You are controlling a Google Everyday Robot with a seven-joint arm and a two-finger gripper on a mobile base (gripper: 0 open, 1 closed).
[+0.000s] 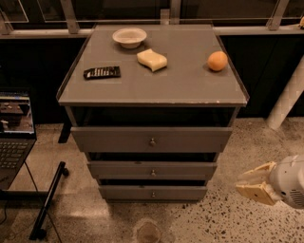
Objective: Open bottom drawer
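Camera view, slim grey flat-fronted bottom drawer [153,192] with tiny round knob, lowest of three in the grey bench [156,88], beige claw [241,185] hovering low to its right, apart, whether spread or pressed together I cannot tell

A speckled terrazzo floor [223,218] lies under a grey drawer cabinet [156,85] backed by dark glass in pale metal framing [171,12]; the light is dim and warm. An open laptop [14,128] sits at left above a black stand [47,201]. A white post [287,102] slants at right, and the gripper [243,182] hangs low over the floor there.
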